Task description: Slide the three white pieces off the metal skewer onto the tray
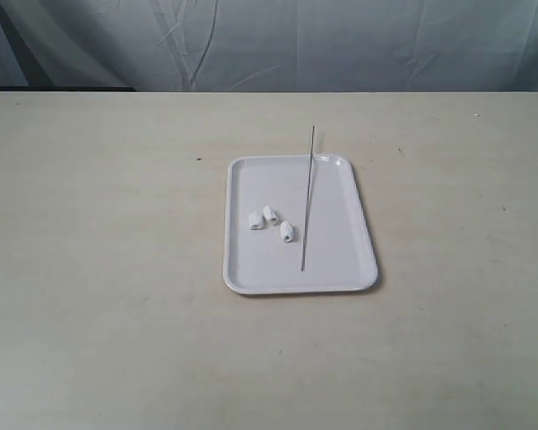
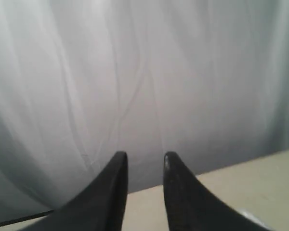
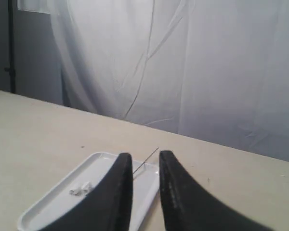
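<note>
Three pieces (image 1: 270,215) lie loose on tray (image 1: 341,237), bare skewer (image 1: 308,202) beside them, ahead of right hand (image 3: 145,156); it and left hand (image 2: 145,156) narrowly parted, empty; task judged complete.

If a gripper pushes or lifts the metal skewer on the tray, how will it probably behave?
The skewer looks thin and straight, so it probably stays stiff but rolls if nudged. Its far end rests over the tray rim, so it may pivot there. Being so slim, it is likely hard to pinch.
</note>
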Controlling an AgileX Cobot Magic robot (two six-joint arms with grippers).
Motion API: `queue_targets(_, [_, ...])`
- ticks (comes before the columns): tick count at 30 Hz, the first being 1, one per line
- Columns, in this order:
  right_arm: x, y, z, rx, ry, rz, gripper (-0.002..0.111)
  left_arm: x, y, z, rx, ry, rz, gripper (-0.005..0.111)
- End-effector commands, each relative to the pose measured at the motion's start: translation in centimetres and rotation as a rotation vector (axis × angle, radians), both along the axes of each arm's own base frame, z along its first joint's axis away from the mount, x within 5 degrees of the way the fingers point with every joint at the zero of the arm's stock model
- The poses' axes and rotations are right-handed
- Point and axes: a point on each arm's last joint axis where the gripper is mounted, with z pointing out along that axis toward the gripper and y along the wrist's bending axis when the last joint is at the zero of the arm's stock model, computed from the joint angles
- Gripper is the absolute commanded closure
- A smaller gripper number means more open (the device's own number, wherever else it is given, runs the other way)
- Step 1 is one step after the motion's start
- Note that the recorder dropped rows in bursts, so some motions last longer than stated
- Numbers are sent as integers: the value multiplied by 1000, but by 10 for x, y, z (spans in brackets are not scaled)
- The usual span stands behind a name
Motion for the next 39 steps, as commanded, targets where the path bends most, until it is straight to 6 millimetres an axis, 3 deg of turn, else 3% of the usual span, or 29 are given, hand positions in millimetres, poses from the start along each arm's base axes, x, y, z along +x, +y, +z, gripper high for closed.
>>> queue_targets(1, [-4,-11,3,-5,-72,-146,88,4,29,3,-314,16,278,81])
queue_targets(3, [-8,-16,5,5,-112,-218,88,3,36,2,-369,32,348,81])
queue_targets(6, [-14,-22,7,9,-157,-327,88,0,39,-1,-291,38,407,81])
queue_targets(9, [-13,-22,2,49,-84,-367,88,-8,39,-4,-182,51,412,81])
queue_targets(11, [-13,-19,-8,10,17,-334,88,-17,37,-7,-148,29,372,84])
queue_targets(13, [-13,-18,-13,-23,69,-318,88,-25,38,-12,-146,24,366,105])
queue_targets(19, [-8,-23,-48,15,214,-385,88,-36,42,-21,-137,34,403,107])
queue_targets(23, [-6,-28,-69,62,285,-448,88,-29,33,-44,-73,131,329,107])
queue_targets(27, [-5,-28,-67,68,258,-448,88,-24,26,-72,53,228,263,107])
queue_targets(36, [-5,-26,-66,17,244,-395,88,-17,24,-131,6,384,246,107])
queue_targets(39, [-5,-25,-66,7,242,-385,88,-20,25,-131,12,339,248,107])
